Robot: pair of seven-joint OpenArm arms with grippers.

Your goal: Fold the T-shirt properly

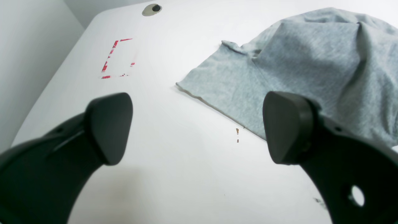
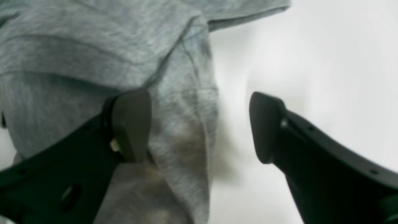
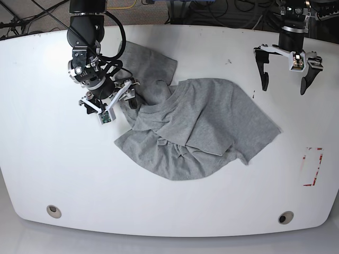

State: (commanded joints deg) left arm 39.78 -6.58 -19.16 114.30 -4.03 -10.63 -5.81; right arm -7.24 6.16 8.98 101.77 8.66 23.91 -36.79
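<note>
The T-shirt (image 3: 201, 127) lies crumpled and wrinkled, plain grey side up, on the middle of the white table (image 3: 53, 159). My right gripper (image 3: 108, 100) is at the shirt's left edge, open. In the right wrist view its left finger (image 2: 132, 124) rests over the cloth and a hanging fold of the T-shirt (image 2: 183, 130) sits between the spread jaws of the gripper (image 2: 199, 127). My left gripper (image 3: 284, 82) hovers open over bare table at the back right, apart from the shirt. In its wrist view the gripper (image 1: 196, 127) is empty and the T-shirt (image 1: 311, 62) lies ahead to the right.
Red tape marks (image 3: 312, 166) sit near the table's right edge, also seen as tape marks (image 1: 116, 59) in the left wrist view. Two round grommets (image 3: 53, 210) (image 3: 285, 217) are set along the front edge. Cables run behind the table.
</note>
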